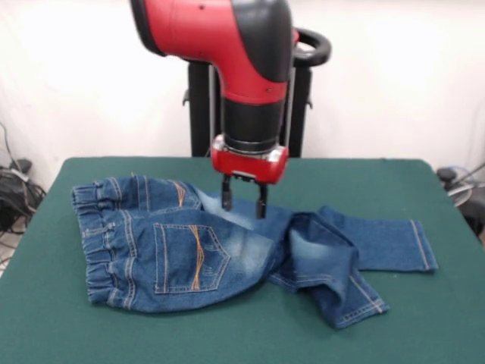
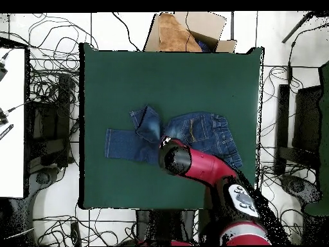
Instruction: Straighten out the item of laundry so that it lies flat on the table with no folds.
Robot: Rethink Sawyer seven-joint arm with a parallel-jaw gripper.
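The gripper [image 1: 243,203], its fingers apart, hangs over the jeans [image 1: 189,243] on the green counter [image 1: 424,318]; one leg lies folded.

The jeans [image 1: 227,246] lie mid-table [image 1: 424,326], one leg folded over, beneath the tool [image 1: 243,206].

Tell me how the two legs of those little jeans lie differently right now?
One leg lies straight and flat toward the table's edge, cuff showing. The other leg is crumpled and folded, bunched near the knee, its cuff angled away from the straight leg. Both are faded blue denim with stitched cuffs.
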